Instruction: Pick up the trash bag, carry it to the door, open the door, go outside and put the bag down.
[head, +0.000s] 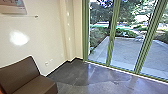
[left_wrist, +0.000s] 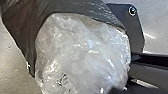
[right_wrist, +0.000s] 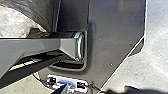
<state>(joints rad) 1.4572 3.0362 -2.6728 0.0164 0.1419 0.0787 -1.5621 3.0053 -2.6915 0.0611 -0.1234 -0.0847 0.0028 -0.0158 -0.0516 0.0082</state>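
The bag (left_wrist: 82, 52), a crumpled clear mass partly wrapped in dark plastic, lies close to the left wrist camera, and part of it appears also in the right wrist view. In both it overlaps the robot's base (right_wrist: 112, 37), so that it is judged to be near the front of the robot rather than out in the room. The left gripper is judged the nearer of the two, with the bag directly before its wrist and off to one side of the right gripper. Whether either gripper is clamped on the bag or free of it cannot be told; the bag's long axis is likewise unclear, since its ends are not fully seen. In the head view, the green-framed glass (head: 112, 37) stands ahead and to the right across the dark floor (head: 75, 72), with the paved yard (head: 130, 47) beyond it. Which pane, if any, serves as the door cannot be told. The brown chair (head: 20, 75) stands near on the left, beside the pale wall (head: 47, 27). The task is judged to be at the carrying stage, the bag being indoors with the robot; a turn toward the left could bring the base or the bag against the chair.
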